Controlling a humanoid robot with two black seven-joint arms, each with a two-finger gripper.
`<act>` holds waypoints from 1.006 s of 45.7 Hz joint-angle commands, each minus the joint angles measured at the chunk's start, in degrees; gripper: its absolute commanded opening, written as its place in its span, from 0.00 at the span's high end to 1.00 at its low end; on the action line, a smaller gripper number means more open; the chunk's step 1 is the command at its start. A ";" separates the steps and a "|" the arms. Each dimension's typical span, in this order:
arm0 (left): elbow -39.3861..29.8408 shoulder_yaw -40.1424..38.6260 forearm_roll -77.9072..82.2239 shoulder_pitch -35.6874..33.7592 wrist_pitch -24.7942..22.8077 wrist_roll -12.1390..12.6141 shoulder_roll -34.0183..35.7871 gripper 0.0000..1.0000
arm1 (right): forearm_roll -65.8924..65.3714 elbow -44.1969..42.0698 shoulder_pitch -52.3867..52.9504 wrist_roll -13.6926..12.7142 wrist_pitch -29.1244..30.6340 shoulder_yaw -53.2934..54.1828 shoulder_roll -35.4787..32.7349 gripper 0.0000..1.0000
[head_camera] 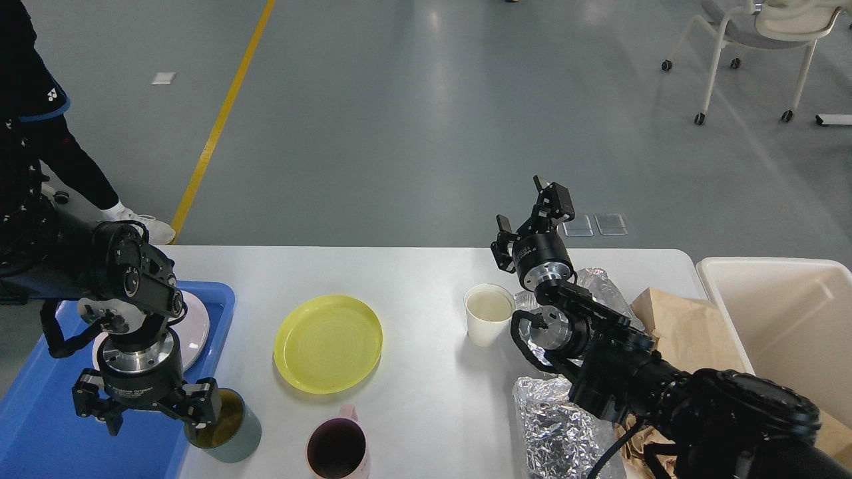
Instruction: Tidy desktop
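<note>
White glossy desktop [426, 273], rounded corners, cluttered with items.

The desktop [413, 273] was a white slab with rounded corners filling the lower half of the frame. A blue tray [40, 412] sat on its lower-left end. A yellow plate [328, 343] lay left of centre, a white paper cup [488, 313] right of centre. A grey-green mug [229, 426] and a pink mug [338, 449] stood at the bottom edge. Crumpled foil [556, 426] and brown paper [685, 332] lay at lower right
</note>
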 commanded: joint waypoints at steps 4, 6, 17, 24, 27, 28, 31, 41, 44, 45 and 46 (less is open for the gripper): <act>-0.23 -0.42 -0.18 1.46 5.33 0.17 -1.37 0.04 | 0.00 0.06 0.00 0.00 -0.01 0.06 0.00 0.00; -0.23 -0.51 -0.18 2.33 6.91 0.17 -1.90 0.04 | 0.00 0.06 0.00 0.00 -0.01 0.06 0.00 0.00; -0.23 -3.58 -2.02 7.96 16.85 1.49 -4.19 0.04 | 0.00 -0.03 0.00 0.00 -0.01 0.06 0.00 0.00; -0.06 -4.99 -3.34 9.72 22.12 4.39 -4.89 0.05 | 0.00 0.06 0.00 0.00 -0.01 0.06 0.00 0.00; -0.15 -4.99 -3.34 10.25 23.44 4.57 -5.15 0.08 | 0.00 0.06 0.00 0.00 -0.01 0.06 0.00 0.00; -0.06 -4.99 -3.34 10.42 23.53 4.57 -5.16 0.10 | 0.00 0.06 0.00 0.00 -0.01 0.06 0.00 0.00; -0.06 -4.90 -3.34 10.86 23.62 4.57 -5.16 0.17 | 0.00 0.14 0.00 0.00 -0.01 0.06 0.00 0.00; -0.06 -4.55 -3.34 12.44 23.88 4.48 -5.07 0.31 | 0.00 0.14 0.00 0.00 -0.01 0.06 0.00 0.00; -0.06 -4.55 -3.34 13.15 23.88 4.48 -5.07 0.31 | 0.00 0.14 0.00 0.00 -0.01 0.05 0.00 0.00; -0.06 -4.55 -3.34 13.32 23.88 4.48 -5.07 0.32 | 0.00 0.14 0.00 0.00 -0.01 0.06 0.00 0.00; -0.06 -4.55 -3.34 13.41 23.88 4.48 -5.07 0.33 | 0.00 0.14 0.00 0.00 -0.01 0.06 0.00 0.00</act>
